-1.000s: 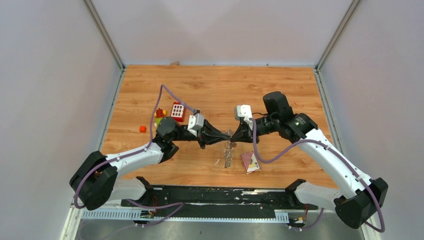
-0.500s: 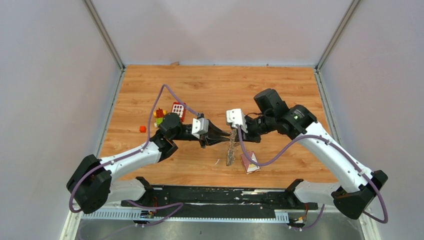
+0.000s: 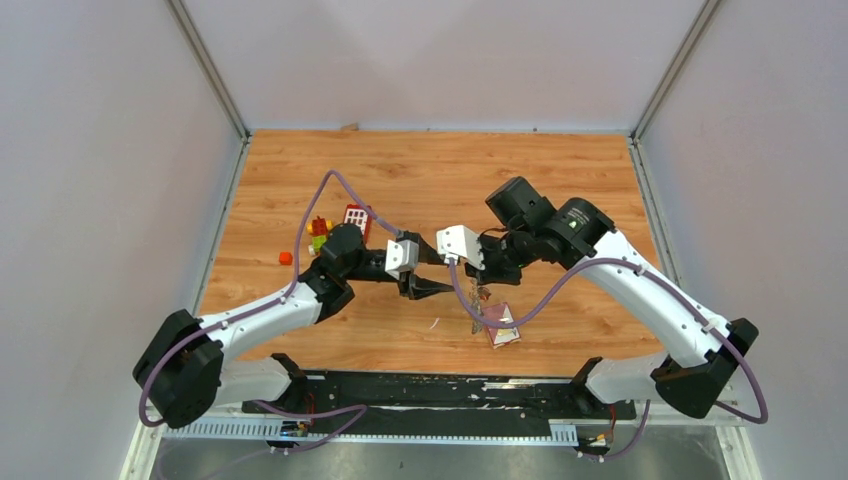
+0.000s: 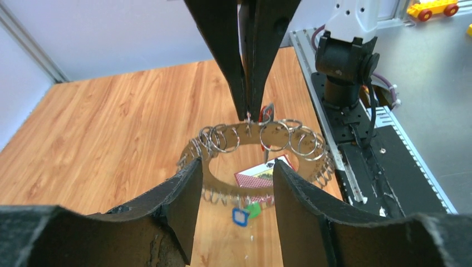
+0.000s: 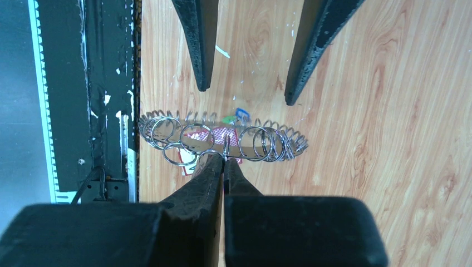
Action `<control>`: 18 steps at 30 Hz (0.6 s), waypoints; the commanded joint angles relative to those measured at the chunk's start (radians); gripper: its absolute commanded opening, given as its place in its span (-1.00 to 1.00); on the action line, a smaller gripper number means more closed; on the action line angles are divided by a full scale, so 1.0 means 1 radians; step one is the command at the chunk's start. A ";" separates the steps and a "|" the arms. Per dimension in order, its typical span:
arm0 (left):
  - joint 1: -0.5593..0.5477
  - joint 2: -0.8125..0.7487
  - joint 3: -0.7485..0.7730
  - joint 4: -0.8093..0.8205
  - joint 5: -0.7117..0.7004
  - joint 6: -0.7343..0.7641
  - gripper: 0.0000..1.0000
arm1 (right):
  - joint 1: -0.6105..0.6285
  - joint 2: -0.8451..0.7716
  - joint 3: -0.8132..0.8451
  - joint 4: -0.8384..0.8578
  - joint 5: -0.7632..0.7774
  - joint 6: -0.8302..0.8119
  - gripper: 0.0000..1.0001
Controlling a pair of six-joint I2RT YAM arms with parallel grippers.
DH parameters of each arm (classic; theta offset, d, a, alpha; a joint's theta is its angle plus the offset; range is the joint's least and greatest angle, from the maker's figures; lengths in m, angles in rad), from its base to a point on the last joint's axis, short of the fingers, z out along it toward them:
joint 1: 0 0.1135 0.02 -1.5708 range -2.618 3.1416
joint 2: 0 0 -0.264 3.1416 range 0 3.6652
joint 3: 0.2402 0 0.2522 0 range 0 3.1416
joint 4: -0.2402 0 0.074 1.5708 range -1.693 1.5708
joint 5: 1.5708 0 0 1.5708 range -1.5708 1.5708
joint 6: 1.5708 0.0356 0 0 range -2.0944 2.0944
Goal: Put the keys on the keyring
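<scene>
1. Black left gripper stood empty, jaws apart, near the keyring; closing off-line could have knocked it askew.
2. Keys with blue and green tags dangled under the ring, above the table; a jolt might have shaken them loose.
3. Right gripper pinched the ring's rim, clamped tight; so thin a hold might have let it swivel or drop.

Bright, even light is coming down from overhead, washing the pale walls and laying only soft, faint shadows on the bench. Up close, the fingers of the left gripper are looking soft and out of focus.
</scene>
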 commanded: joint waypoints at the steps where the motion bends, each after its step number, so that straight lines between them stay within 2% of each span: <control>1: 0.005 0.019 0.017 0.145 0.038 -0.075 0.15 | 0.018 0.021 0.057 -0.012 0.044 0.004 -1.00; 5: 0.004 0.057 0.010 0.278 0.042 -0.187 0.09 | 0.022 0.036 0.072 -0.005 0.026 0.012 -1.00; 11: -0.006 0.098 -0.006 0.366 0.053 -0.246 -0.16 | 0.024 0.052 0.088 0.000 0.005 0.017 -1.00; 18: -0.031 0.120 -0.018 0.393 0.049 -0.243 -0.17 | 0.025 0.057 0.098 0.008 -0.008 0.022 -1.00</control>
